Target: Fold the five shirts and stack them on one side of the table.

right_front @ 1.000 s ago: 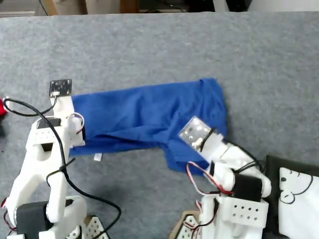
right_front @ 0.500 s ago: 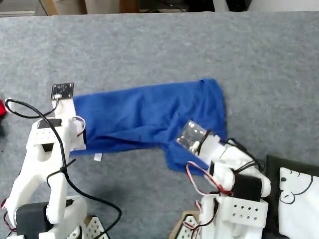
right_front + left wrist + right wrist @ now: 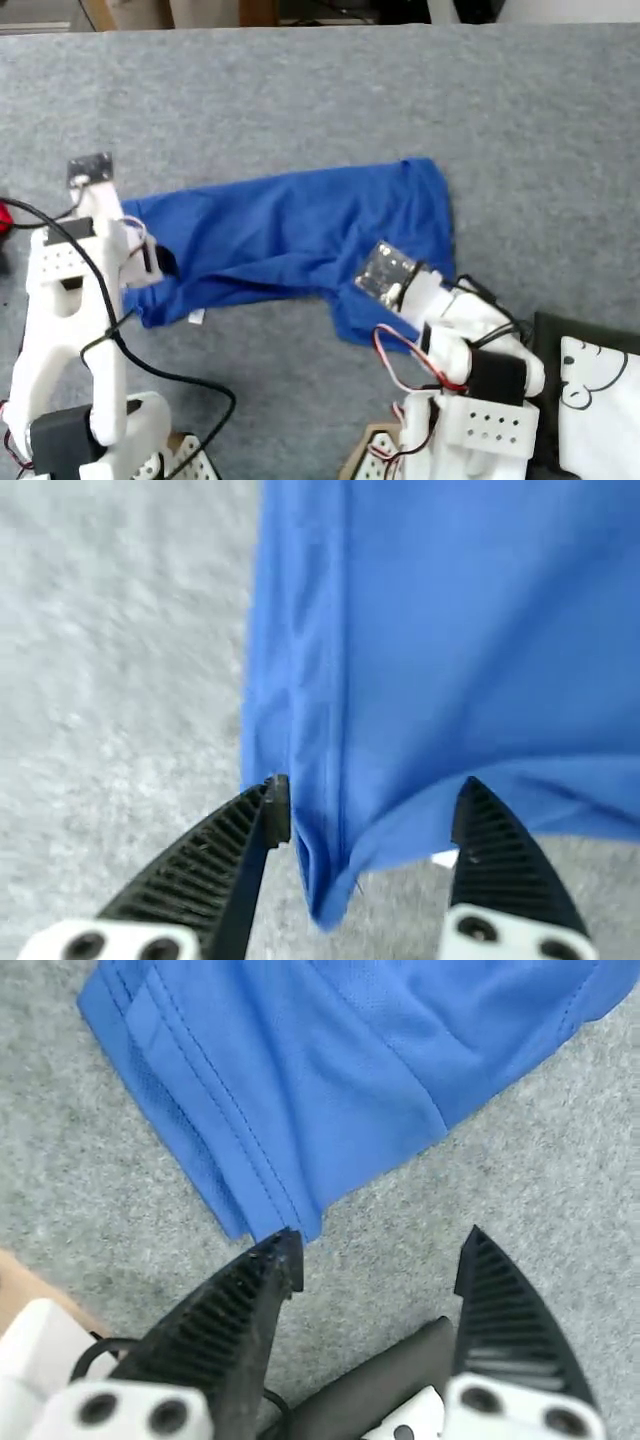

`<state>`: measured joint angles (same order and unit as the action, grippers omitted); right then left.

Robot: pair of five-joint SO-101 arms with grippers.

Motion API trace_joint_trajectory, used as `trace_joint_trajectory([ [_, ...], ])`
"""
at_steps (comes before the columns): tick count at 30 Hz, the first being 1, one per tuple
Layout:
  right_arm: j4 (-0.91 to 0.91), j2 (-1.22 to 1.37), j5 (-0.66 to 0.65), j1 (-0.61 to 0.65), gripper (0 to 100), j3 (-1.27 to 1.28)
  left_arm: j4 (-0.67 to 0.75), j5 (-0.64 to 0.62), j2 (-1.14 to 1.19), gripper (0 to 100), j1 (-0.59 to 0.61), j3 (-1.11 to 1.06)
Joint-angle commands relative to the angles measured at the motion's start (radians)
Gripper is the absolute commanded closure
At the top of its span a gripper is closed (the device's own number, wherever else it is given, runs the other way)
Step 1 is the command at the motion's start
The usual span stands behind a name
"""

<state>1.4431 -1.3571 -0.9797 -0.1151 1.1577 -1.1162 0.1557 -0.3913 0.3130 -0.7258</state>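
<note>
Blue knit shirt lies about the middle of the grey felt-covered worktop, stretched long from left to right, doubled over along its length and rumpled, with one flap reaching toward the near edge on its right half. A small white label sticks out at its near-left hem. The left gripper sits low at the shirt's left end with its black ribbed fingers spread apart, the bunched corner of the cloth between them and not pinched, as far as the left wrist view shows. The right gripper hangs over bare felt just beside the flap's stitched hem, likewise spread wide and holding nothing. A black cloth with a white print lies at the near right corner of the worktop, beside the right arm's base and apart from the shirt
</note>
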Motion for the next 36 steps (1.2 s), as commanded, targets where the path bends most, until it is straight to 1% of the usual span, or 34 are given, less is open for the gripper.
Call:
trace_joint_trajectory([
  [1, -0.031, 0.001, 0.017, -0.015, 76.7, -0.082, 0.000, -0.011, -0.030, 73, 0.025, 0.141],
  [3, -0.071, 0.012, 0.046, -0.008, 87.3, -0.122, 0.020, -0.018, -0.019, 75, 0.014, 0.203],
  [4, -0.097, 0.030, 0.051, -0.002, 94.8, -0.143, 0.046, -0.035, -0.015, 78, -0.003, 0.212],
  [5, -0.126, 0.061, 0.055, 0.016, 99.8, -0.165, 0.078, -0.071, -0.007, 82, -0.028, 0.215],
  [7, -0.169, 0.151, 0.078, 0.038, 95.7, -0.214, 0.166, -0.141, 0.025, 93, -0.072, 0.212],
  [8, -0.193, 0.206, 0.109, 0.041, 95.6, -0.243, 0.213, -0.161, 0.051, 98, -0.089, 0.209],
  [10, -0.261, 0.340, 0.158, 0.059, 97.3, -0.308, 0.293, -0.196, 0.119, 96, -0.110, 0.207],
  [12, -0.313, 0.486, 0.192, 0.067, 98.1, -0.383, 0.350, -0.238, 0.194, 97, -0.115, 0.221],
  [14, -0.356, 0.641, 0.249, 0.068, 98.2, -0.469, 0.391, -0.253, 0.271, 98, -0.115, 0.239],
  [18, -0.437, 0.952, 0.373, 0.068, 98.3, -0.621, 0.394, -0.241, 0.410, 98, -0.110, 0.290],
  [21, -0.557, 1.171, 0.445, 0.068, 98.3, -0.688, 0.394, -0.241, 0.478, 98, -0.110, 0.313],
  [23, -0.658, 1.325, 0.474, 0.070, 98.3, -0.728, 0.402, -0.241, 0.519, 98, -0.114, 0.338],
  [25, -0.721, 1.483, 0.493, 0.070, 98.3, -0.803, 0.402, -0.241, 0.564, 98, -0.114, 0.381],
  [28, -0.680, 1.712, 0.502, 0.059, 98.3, -0.983, 0.402, -0.241, 0.651, 98, -0.107, 0.486],
  [32, -0.488, 1.877, 0.506, 0.022, 98.4, -1.251, 0.379, -0.218, 0.817, 98, -0.075, 0.661],
  [36, -0.445, 1.946, 0.502, 0.001, 99.4, -1.337, 0.210, -0.219, 0.954, 98, -0.040, 0.914],
])
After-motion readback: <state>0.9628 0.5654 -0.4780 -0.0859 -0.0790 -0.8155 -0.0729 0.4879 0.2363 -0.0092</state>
